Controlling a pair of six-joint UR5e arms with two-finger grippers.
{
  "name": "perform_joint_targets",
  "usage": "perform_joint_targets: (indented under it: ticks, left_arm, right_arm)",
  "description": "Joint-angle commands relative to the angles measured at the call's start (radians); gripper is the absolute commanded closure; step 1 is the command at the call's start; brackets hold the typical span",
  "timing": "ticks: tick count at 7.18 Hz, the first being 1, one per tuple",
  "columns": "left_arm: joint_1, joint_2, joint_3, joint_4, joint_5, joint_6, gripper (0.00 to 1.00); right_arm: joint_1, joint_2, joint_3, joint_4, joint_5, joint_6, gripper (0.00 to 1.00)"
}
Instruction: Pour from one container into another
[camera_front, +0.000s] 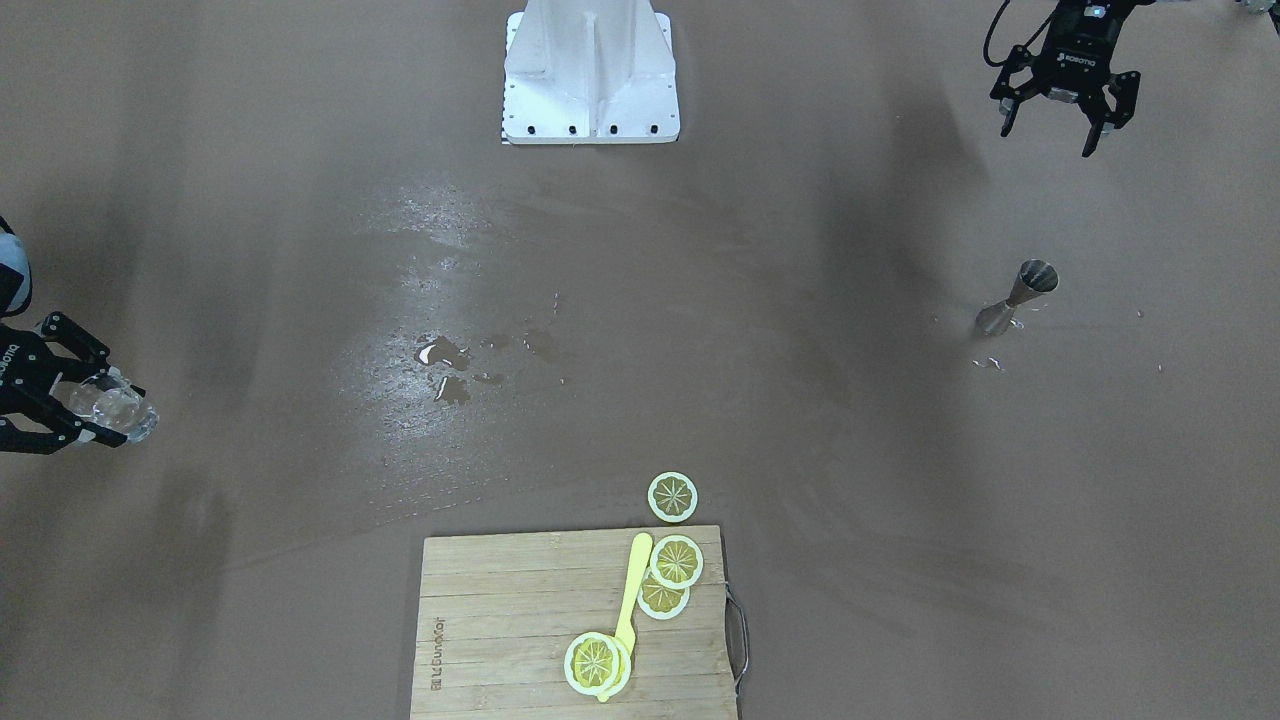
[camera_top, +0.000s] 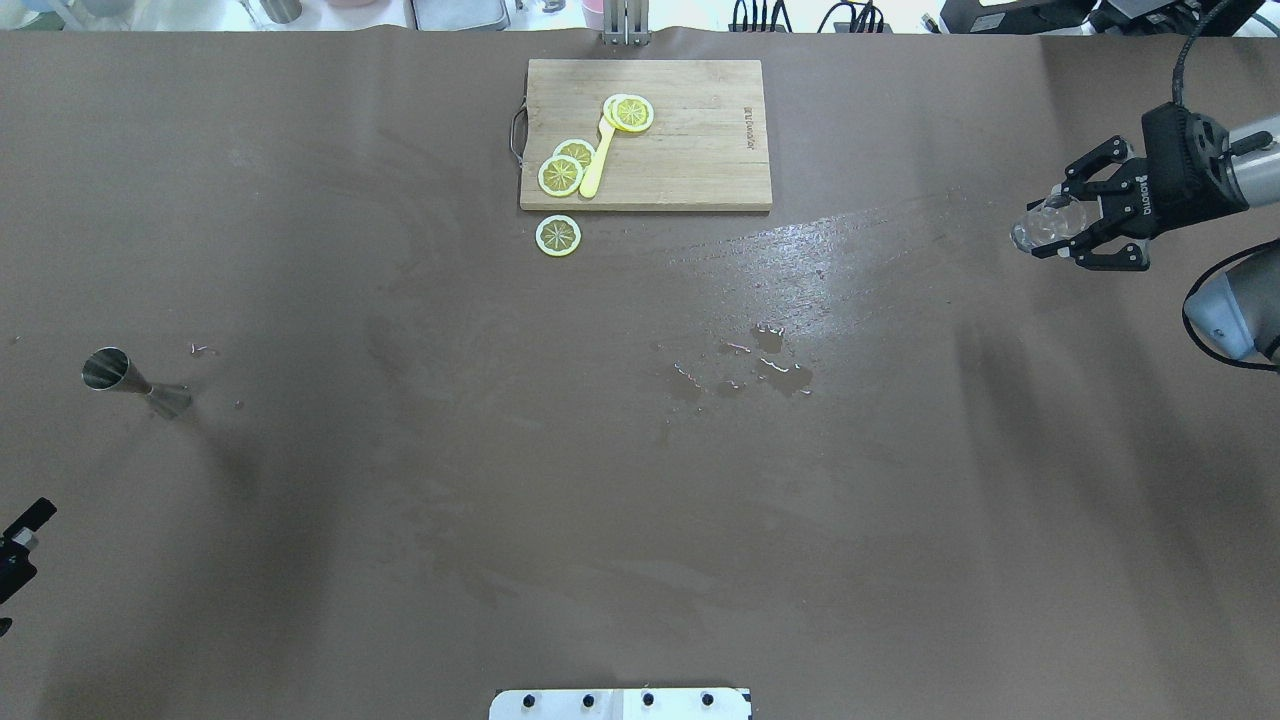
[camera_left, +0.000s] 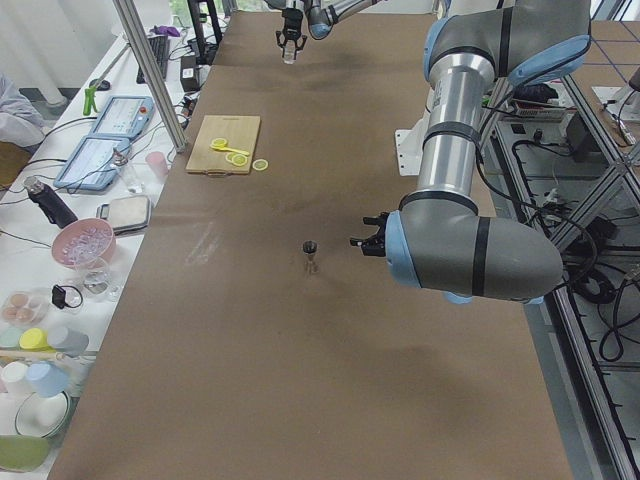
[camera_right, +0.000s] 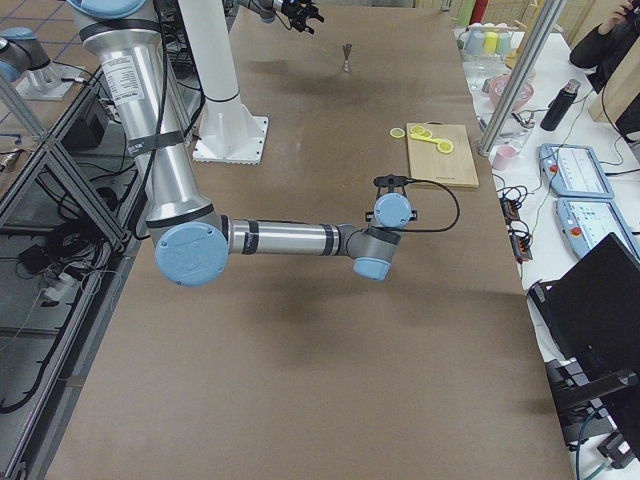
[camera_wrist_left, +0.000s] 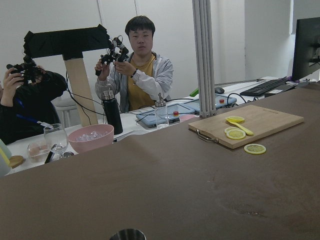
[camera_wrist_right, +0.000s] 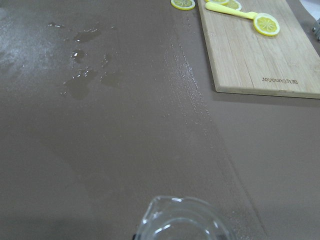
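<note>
**clear glass clamped in right gripper, jigger standing far across the table**

a clear glass (camera_top: 1040, 225) with a small pouring lip is gripped from both sides by the right gripper (camera_top: 1048, 222), well in from the table's edge on the robot's right. in the front-facing view the glass (camera_front: 108, 406) is seen tipped outward between the black fingers (camera_front: 128, 392). in the right wrist view only its rim (camera_wrist_right: 182, 220) is seen at the bottom of the frame. whether anything is inside it, or whether it touches the table, cannot be told.

the metal jigger (camera_top: 125, 380) is set upright on the brown table (camera_top: 400, 500), well apart from the glass, on the robot's left side. a few small drops are scattered just beside it. its rim (camera_wrist_left: 127, 235) is caught at the lower edge of the left wrist view.

the left gripper (camera_front: 1048, 135) is held above the table near the robot's side of the jigger (camera_front: 1015, 298), its fingers spread wide with nothing between them.

a patch of small puddles (camera_top: 765, 365) is seen near the middle of the table, between jigger and glass.

a wooden cutting board (camera_top: 700, 150) is laid at the far edge. three lemon slices (camera_top: 562, 175) and a yellow utensil (camera_top: 598, 160) are placed on it, and a fourth lemon slice (camera_top: 558, 236) is left on the table just beside the board's near edge.
</note>
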Motion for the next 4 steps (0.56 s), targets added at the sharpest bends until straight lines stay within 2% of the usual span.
perform_joint_targets:
  ticks: [1,2,3,4]
  left_arm:
    - [0.045,-0.023,0.005,0.022,0.089,-0.003,0.02]
    - [0.088,-0.039,0.036,0.034,0.153,-0.003,0.02]
    - [0.138,-0.107,0.079,0.048,0.296,-0.008,0.02]
    - [0.143,-0.111,0.081,0.065,0.329,-0.044,0.02]
  right_arm:
    - [-0.013,0.015,0.076,-0.101,0.001,0.078,1.00]
    - [-0.015,0.015,0.126,-0.163,0.004,0.095,1.00]
    - [-0.018,0.012,0.180,-0.215,0.009,0.135,1.00]
    - [-0.021,0.012,0.214,-0.247,0.030,0.152,1.00]
